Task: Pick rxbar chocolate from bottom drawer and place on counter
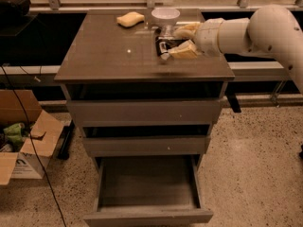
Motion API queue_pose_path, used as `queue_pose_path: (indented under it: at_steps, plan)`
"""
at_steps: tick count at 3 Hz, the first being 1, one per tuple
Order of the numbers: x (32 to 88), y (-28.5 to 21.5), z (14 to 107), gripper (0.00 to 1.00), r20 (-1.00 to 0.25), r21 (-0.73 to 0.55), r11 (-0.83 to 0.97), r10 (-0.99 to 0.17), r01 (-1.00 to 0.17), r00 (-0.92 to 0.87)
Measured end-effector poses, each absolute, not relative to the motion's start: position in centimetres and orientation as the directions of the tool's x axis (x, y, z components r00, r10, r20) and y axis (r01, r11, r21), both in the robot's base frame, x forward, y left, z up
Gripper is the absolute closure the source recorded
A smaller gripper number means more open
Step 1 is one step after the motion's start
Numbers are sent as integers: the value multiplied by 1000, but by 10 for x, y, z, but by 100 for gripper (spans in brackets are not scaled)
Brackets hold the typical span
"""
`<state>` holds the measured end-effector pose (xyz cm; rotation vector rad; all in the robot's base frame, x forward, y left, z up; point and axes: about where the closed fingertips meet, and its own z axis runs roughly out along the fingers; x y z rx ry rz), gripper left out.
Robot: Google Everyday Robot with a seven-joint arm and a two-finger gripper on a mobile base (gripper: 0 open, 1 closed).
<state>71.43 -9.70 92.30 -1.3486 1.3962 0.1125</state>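
The rxbar chocolate [164, 46], a small black bar with a white patch, lies low over the right back part of the counter [113, 56]. My gripper [177, 41] reaches in from the right, and its pale fingers [185, 50] are shut on the bar, one on each side. The bar is held above the counter surface. The bottom drawer [147, 217] is pulled out, and its inside shows nothing in it.
A yellow sponge [130, 19] and a white bowl [165, 16] sit at the back of the counter, the bowl just behind the gripper. The two upper drawers are slightly ajar. A cardboard box [23, 141] and a black cable lie on the floor at left.
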Motion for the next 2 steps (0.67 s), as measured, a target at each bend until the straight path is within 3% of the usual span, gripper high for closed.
queue_pose_path:
  at_steps: [2]
  plan:
    - [718,-145,903,100,-726,-573,391,-649,-720,225]
